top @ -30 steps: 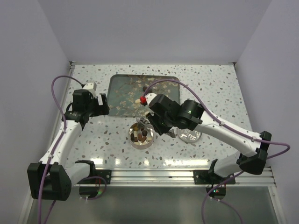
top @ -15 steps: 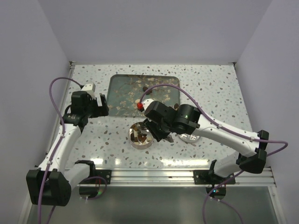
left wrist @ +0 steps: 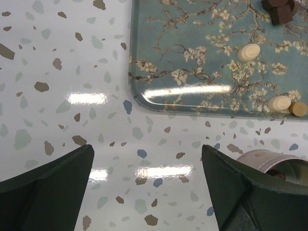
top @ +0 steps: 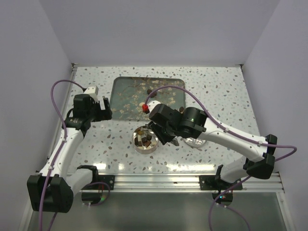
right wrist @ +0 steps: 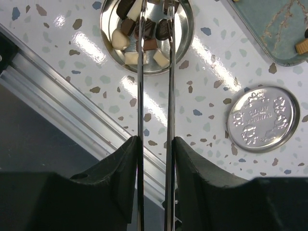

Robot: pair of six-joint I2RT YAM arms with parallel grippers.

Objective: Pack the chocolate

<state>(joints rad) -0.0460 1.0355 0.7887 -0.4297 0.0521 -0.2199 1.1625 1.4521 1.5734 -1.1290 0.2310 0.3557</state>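
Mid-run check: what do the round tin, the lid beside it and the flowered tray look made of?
Round tin: looks like bare shiny metal, with mirror-like glare. Lid: silvery metal with embossed relief. Tray: glossy printed surface reflecting the lamps; metal or plastic, can't tell.

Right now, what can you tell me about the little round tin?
The tin is small, round, shiny silver metal, open and upright on the speckled table. Dark, tan and cream chocolates lie in it. Its embossed lid lies apart beside it. The right tool reaches over it.

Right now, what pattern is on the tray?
Tray: teal with pale blossom branches; clearest in left wrist view.
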